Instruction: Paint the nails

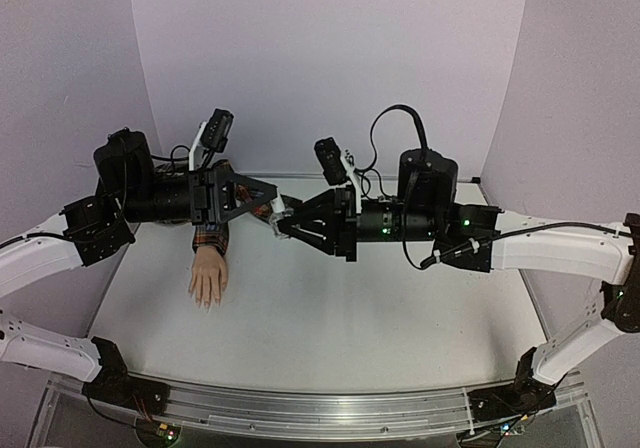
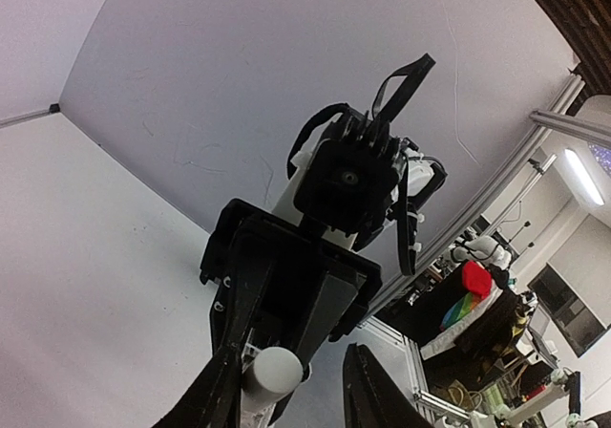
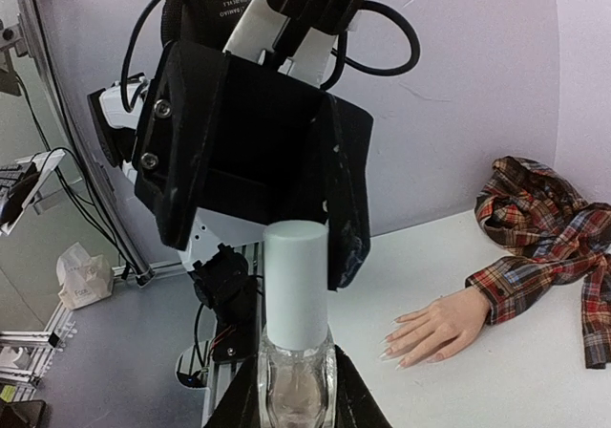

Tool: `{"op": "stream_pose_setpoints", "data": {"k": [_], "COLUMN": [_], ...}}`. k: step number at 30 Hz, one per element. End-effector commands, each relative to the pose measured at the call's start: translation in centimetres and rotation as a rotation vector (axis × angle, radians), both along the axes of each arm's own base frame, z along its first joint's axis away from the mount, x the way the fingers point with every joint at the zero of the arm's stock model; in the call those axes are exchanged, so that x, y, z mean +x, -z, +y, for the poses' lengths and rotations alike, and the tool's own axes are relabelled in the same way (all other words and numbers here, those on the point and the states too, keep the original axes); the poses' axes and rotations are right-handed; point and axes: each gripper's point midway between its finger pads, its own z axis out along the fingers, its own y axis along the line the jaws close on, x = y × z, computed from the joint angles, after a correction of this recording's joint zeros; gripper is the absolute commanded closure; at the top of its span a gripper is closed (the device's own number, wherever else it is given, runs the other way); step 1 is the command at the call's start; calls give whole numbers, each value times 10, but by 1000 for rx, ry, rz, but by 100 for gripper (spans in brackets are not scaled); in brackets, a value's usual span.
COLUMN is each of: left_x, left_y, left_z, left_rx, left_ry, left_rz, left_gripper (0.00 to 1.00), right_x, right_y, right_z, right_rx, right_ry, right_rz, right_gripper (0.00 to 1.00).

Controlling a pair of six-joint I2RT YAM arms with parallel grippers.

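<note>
Black right pincer [image 3: 296, 401] is clamped on a small clear glass bottle [image 3: 296, 375], held off the surface [image 1: 350, 308]. I cannot tell whether any liquid is inside. The bottle's white cap [image 3: 296, 275] is on and points at the left pincer [image 2: 291, 361], which straddles it partly spread, one finger touching, the other apart. Left of the bottle, down on the surface, a mannequin hand [image 1: 208, 280] lies palm down with pale nails [image 3: 393, 344], its plaid sleeve [image 3: 544, 227] behind.
</note>
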Motion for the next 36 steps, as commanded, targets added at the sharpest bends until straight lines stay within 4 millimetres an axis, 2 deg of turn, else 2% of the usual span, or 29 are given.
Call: {"op": "stream_pose_setpoints", "data": {"k": [1,8,12,15,17,18,21,22,24,26,29,31,36], "left_x": [-7,-6,1,13,19,26,43,52,66,69,60,55,41], "left_y": [-15,-11,-13,-9,-7,-6,8,13,22,28,23,19,14], "left_z": [0,-1,-1,-2,-1,1,3,5,7,6,4,7,9], "left_rx": [-40,-17,-11,20,31,39,122,152,193,208,182,171,186], "left_ry": [44,45,5,-59,-101,-142,-279,-345,-427,-436,-385,-372,-299], "left_rz": [-54,-58,-58,-56,-51,-47,-34,-25,-1,13,14,29,109], "left_gripper": [68,66,88,96,99,100,100,100,99,92,67,53,40], "right_x": [2,10,16,30,54,76,115,122,125,122,108,96,64], "right_y": [-37,-35,-33,-31,-27,-24,-18,-16,-16,-14,-8,-4,2], "right_z": [1,4,7,6,2,-7,-36,-45,-46,-37,-20,-16,-6], "right_rx": [96,92,87,85,74,60,-12,-37,-53,-61,-69,-69,-86], "right_ry": [-4,24,45,125,281,451,888,981,1033,990,853,760,516], "right_rz": [-33,-27,-24,-19,-8,-4,-32,-38,-43,-51,-84,-117,-194], "right_gripper": [100,100,100,100,100,100,100,100,100,100,100,100,100]}}
